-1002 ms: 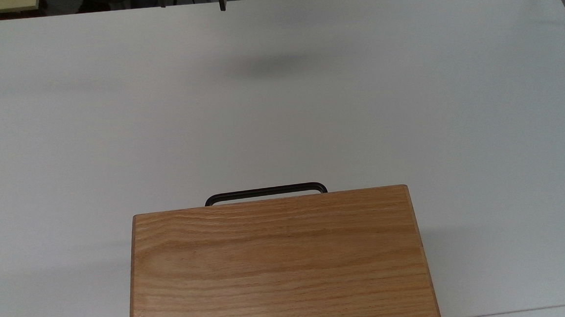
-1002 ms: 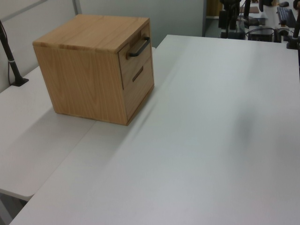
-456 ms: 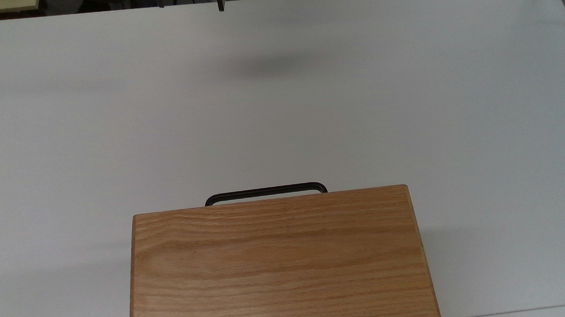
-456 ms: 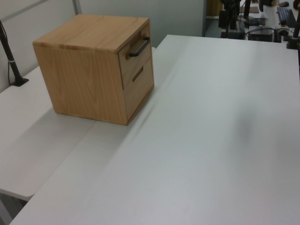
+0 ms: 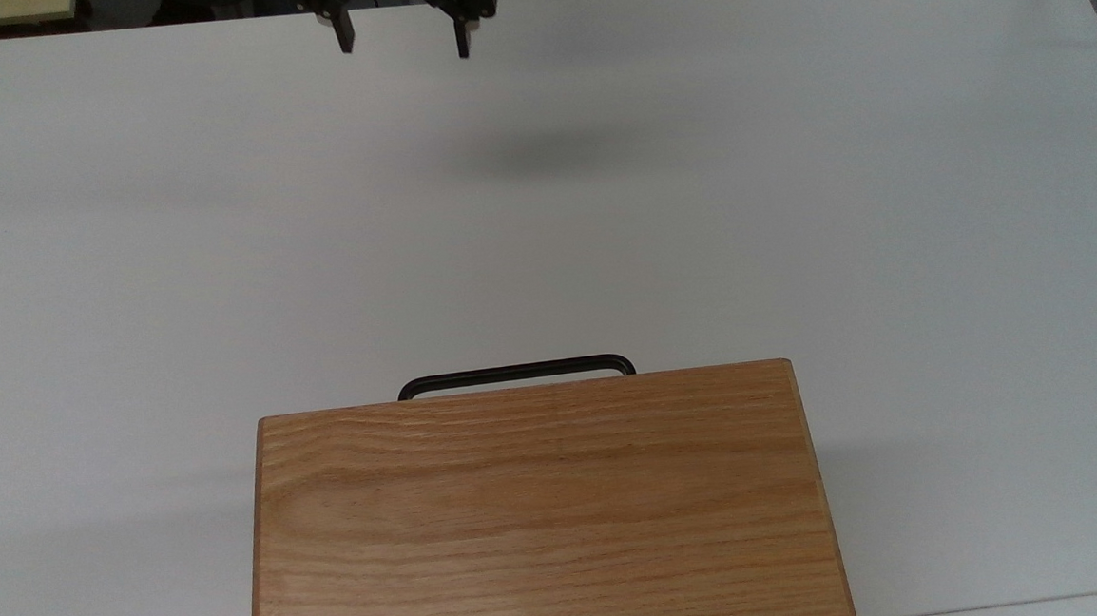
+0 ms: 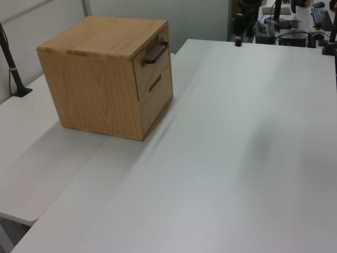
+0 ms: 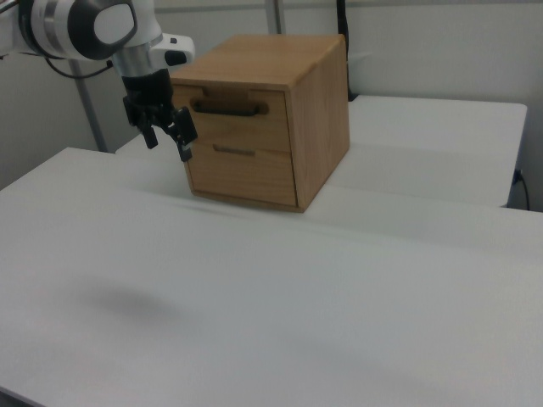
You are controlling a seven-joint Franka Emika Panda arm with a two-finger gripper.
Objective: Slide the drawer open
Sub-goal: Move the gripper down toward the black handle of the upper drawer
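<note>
Top view: the tool (image 5: pixel 402 43) hangs at the far edge of the table (image 5: pixel 789 188), its two black fingers spread wide, nothing between them. Its shadow lies on the bare white surface below. The cabinet (image 5: pixel 542 518) sits at the near edge, grained oak top filling the lower middle. The black bar handle (image 5: pixel 515 374) pokes out just past the cabinet's front edge, running across the frame. Tool and handle are well apart. The open gap already runs roughly along the bar, so I judge the fingers need turning to close across it.

Left view: the cabinet (image 6: pixel 105 74) stands on the left view's left. The drawer (image 6: pixel 155 58) is the upper one, front panel flush with the cabinet face, so fully shut. The handle (image 6: pixel 156 52) stands clear of the panel, leaving room behind the bar for a finger. A lower drawer front (image 6: pixel 158 92) carries a small slot pull.

Right view: the tool (image 7: pixel 167 138), released and empty, hangs above the table, overlapping the cabinet's front corner in line of sight; real depth apart I cannot tell here. The handle (image 7: pixel 225 108) sits about level with the tool's upper part.

Judgement: the approach is the step in hand. Come in level with the bar, centre on its middle, close firmly, then pull straight out along the slide line, square to the panel, so the cabinet does not skid or twist.
</note>
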